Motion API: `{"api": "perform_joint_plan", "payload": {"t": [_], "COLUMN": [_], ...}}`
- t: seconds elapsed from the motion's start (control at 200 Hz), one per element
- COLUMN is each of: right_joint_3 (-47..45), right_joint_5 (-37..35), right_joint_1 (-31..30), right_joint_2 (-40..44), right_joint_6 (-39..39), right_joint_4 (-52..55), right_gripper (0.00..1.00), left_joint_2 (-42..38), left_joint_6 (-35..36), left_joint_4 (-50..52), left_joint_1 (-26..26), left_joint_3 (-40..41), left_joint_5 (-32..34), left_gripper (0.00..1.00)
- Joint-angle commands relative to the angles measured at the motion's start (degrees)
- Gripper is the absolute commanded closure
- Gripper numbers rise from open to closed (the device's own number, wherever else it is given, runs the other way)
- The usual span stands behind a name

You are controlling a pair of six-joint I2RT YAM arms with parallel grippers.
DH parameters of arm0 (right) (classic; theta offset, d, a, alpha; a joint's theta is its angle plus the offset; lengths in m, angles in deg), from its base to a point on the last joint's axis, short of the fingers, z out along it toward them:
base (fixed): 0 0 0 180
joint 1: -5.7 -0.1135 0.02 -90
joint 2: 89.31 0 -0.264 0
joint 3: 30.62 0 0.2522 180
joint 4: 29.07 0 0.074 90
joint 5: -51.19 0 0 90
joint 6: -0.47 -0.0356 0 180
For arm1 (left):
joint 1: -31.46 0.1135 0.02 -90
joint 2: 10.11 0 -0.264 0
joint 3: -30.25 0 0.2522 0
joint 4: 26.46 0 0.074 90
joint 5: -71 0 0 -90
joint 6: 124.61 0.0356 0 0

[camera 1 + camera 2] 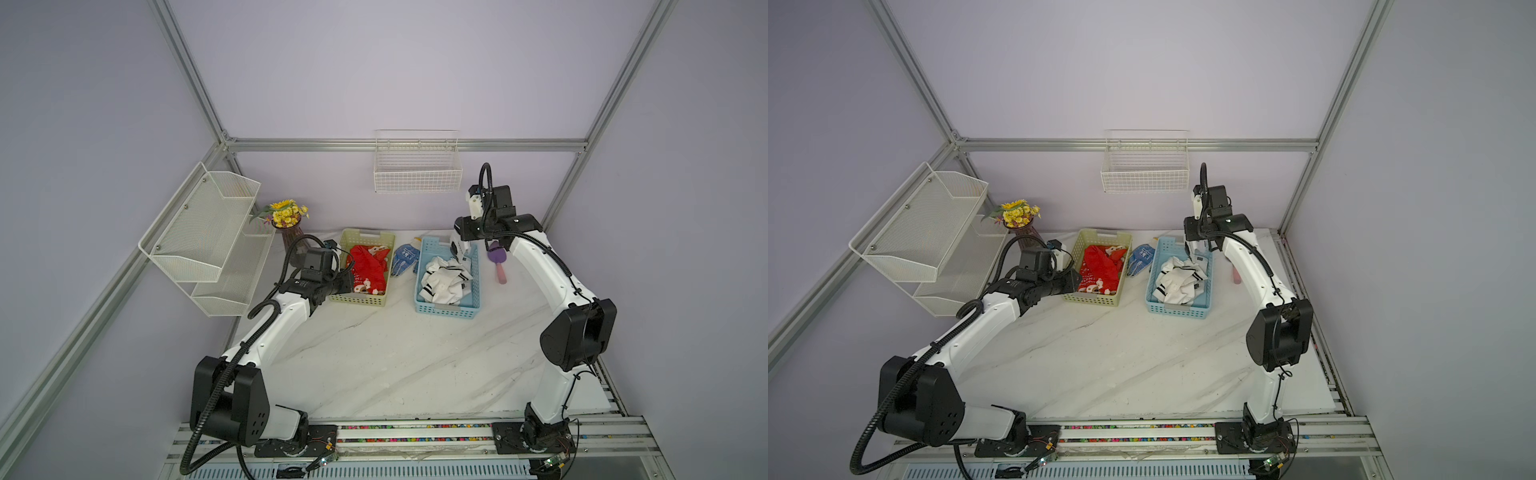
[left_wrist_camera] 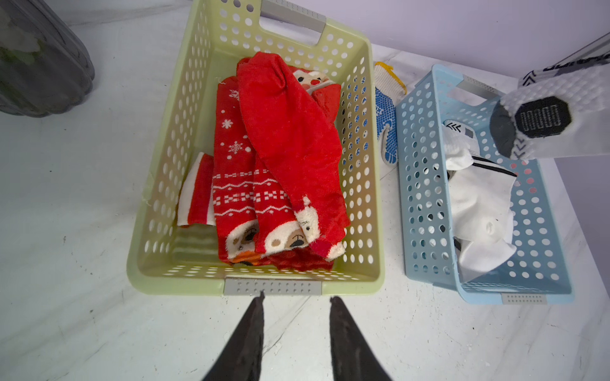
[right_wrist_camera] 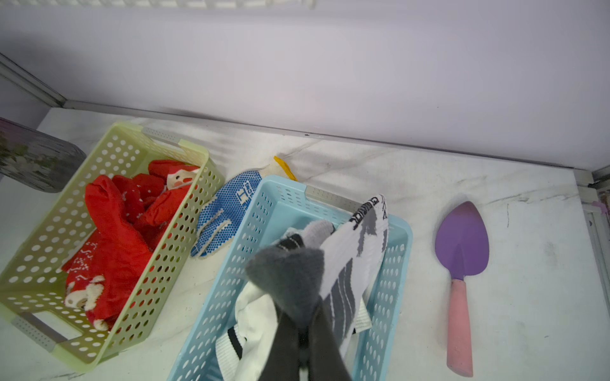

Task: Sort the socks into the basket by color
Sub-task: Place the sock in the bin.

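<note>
Red socks (image 2: 280,158) with white stripes and Santa faces are piled in the green basket (image 2: 359,198). White socks (image 2: 478,204) with black trim are heaped in the blue basket (image 2: 422,198). One more, a grey-toed sock (image 3: 356,257) in white with black and grey marks, hangs above the blue basket's far end. The right gripper (image 3: 302,326) has it pinched by the grey toe, jaws closed tight on the fabric.

The left gripper (image 2: 297,297) sits low, just short of the green basket's near handle. Its fingers (image 2: 251,330) are partly apart and hold nothing.

The baskets stand side by side at the back of the table (image 1: 395,365), which has a white marble pattern with grey veins. A blue dotted glove (image 3: 224,214) lies flat between them. A purple trowel (image 3: 462,244) with a pink handle lies on the table beside the blue basket, on the side away from the glove. A dark vase (image 1: 291,241) of yellow flowers (image 1: 284,212) stands in the back corner near the green basket.

The walls (image 1: 395,83) are plain lilac, edged by an aluminium frame (image 1: 407,145). A white wire basket (image 1: 417,174) hangs on the back wall and a white mesh shelf (image 1: 203,232) on the side wall.
</note>
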Motion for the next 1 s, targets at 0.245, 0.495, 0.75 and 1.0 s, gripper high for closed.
{"api": "perform_joint_plan", "payload": {"t": [0.245,0.495,0.75,1.0], "right_joint_3": [-9.39,-13.37,-13.28,-13.97], "right_joint_5": [5.79,8.99,8.83,8.57], "right_joint_1": [-1.10,-4.49,-7.91,-9.47], "right_joint_2": [0.51,1.27,-0.79,-0.98], "right_joint_6": [7.01,7.73,8.04,7.92], "right_joint_4": [-4.08,-5.63,-5.06,-4.41], "right_gripper": [1.00,1.00,0.99,0.98], "left_joint_2": [-1.47,-1.30,-2.17,-2.23], "left_joint_6": [-1.62,-1.97,-1.88,-1.97], "left_joint_4": [-1.87,-2.08,-2.43,-2.97], "left_joint_1": [-0.17,-0.52,-0.52,-0.52], "left_joint_3": [0.82,1.42,2.37,3.11], "left_joint_5": [-0.15,0.02,0.20,0.24], "left_gripper": [0.66,0.66,0.66,0.66]}}
